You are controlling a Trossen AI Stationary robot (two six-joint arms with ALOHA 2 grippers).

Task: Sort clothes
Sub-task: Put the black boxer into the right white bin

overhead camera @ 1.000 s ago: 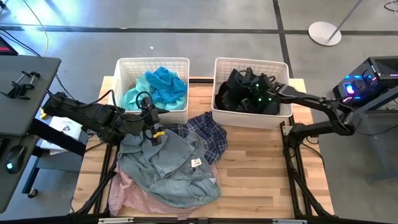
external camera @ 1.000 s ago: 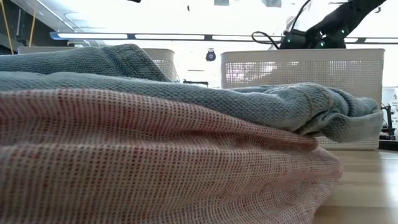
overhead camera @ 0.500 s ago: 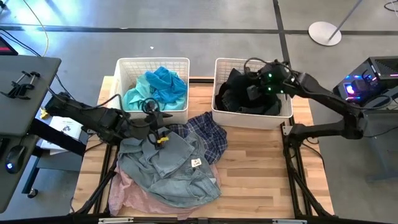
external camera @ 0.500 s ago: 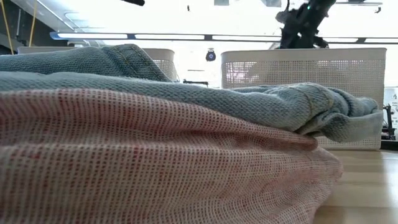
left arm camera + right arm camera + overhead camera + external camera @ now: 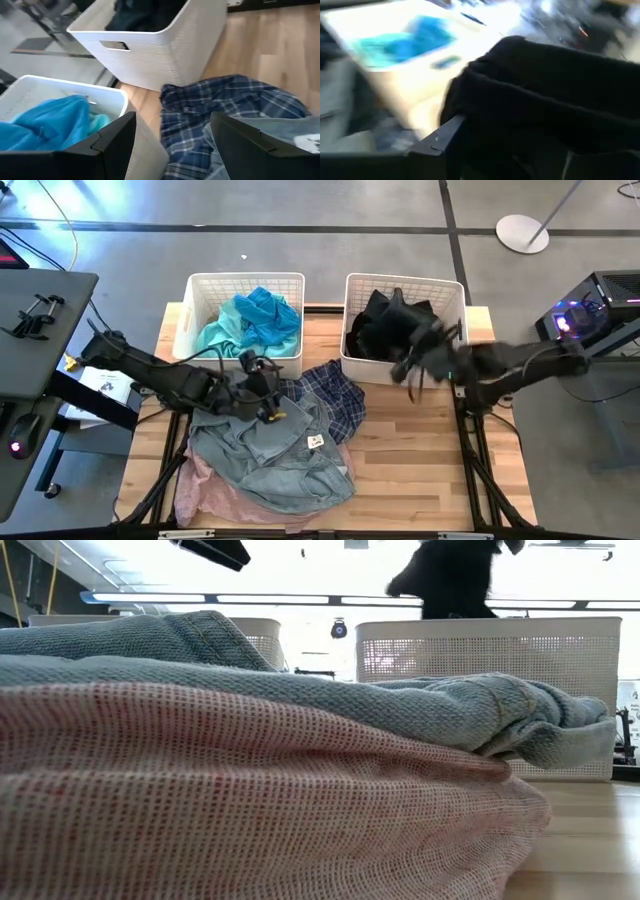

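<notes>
We found the clothes split three ways: black garments point(image 5: 385, 328) in the right basket point(image 5: 455, 290), teal ones point(image 5: 255, 315) in the left basket point(image 5: 205, 285), and a heap on the table point(image 5: 420, 450) with the denim piece point(image 5: 265, 450) on top, the plaid shirt point(image 5: 335, 395) beside it and the pink fabric point(image 5: 205, 490) mostly buried beneath. The left gripper point(image 5: 272, 405) hung over the heap's far edge, its fingers point(image 5: 112, 140) spread apart and empty. The right gripper point(image 5: 415, 365) was a blur by the right basket's front; dark cloth point(image 5: 550, 100) filled its wrist view (we could not tell whether its fingers were closed on it).
</notes>
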